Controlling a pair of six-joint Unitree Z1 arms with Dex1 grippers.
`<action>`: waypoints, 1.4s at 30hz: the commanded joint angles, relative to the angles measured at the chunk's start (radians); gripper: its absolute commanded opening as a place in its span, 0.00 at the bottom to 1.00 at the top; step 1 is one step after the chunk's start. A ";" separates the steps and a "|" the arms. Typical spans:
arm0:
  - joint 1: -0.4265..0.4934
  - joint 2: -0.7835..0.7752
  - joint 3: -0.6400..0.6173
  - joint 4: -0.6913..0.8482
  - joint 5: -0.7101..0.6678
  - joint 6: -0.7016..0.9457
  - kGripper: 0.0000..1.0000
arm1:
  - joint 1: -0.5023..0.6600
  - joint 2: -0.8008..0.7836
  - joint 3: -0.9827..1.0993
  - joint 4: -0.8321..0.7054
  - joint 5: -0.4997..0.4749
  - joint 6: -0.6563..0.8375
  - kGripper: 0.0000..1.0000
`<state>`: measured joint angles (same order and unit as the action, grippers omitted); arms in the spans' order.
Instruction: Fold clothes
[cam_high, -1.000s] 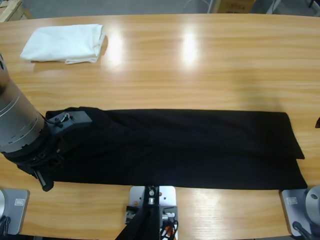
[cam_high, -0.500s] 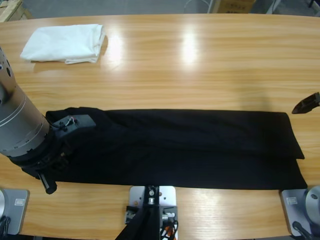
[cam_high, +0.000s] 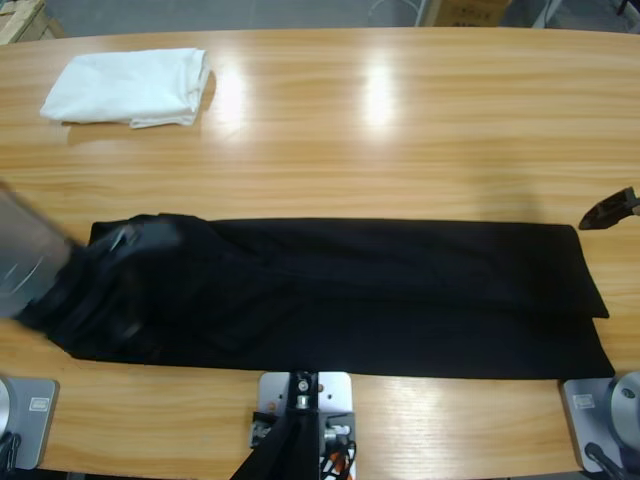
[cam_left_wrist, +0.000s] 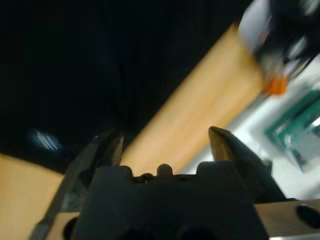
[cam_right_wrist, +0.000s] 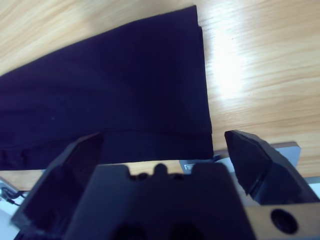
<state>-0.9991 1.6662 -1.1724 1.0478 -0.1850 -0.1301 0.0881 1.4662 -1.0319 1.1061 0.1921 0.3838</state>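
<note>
Polo shirt (cam_high: 360, 295) lies flat; both hands gape wide, gripping nothing.

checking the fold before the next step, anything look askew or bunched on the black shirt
Mostly tidy: the black shirt lies as a long flat band. Its right end is uneven, the lower layer sticking out past the upper one. The end under the left hand looks rumpled. The white folded garment sits apart.

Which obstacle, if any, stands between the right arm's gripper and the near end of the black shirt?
Probably none: it looks reachable. The right gripper hangs open just off the black shirt, and the shirt's end lies flat on bare table with nothing on it. The white garment lies far away.
</note>
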 joint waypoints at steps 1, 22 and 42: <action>0.130 0.265 -0.195 -0.120 -0.024 0.357 0.99 | 0.002 -0.010 0.046 -0.026 0.027 -0.013 1.00; 0.189 0.431 -0.283 -0.001 -0.117 0.529 0.89 | 0.002 0.067 0.072 -0.089 0.023 -0.019 1.00; 0.189 0.458 -0.276 0.044 -0.191 0.603 0.00 | 0.002 0.049 0.079 -0.088 0.009 -0.019 1.00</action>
<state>-0.8152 2.0649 -1.4703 1.0766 -0.3511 0.4379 0.0881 1.5018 -0.9805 1.0292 0.1991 0.3779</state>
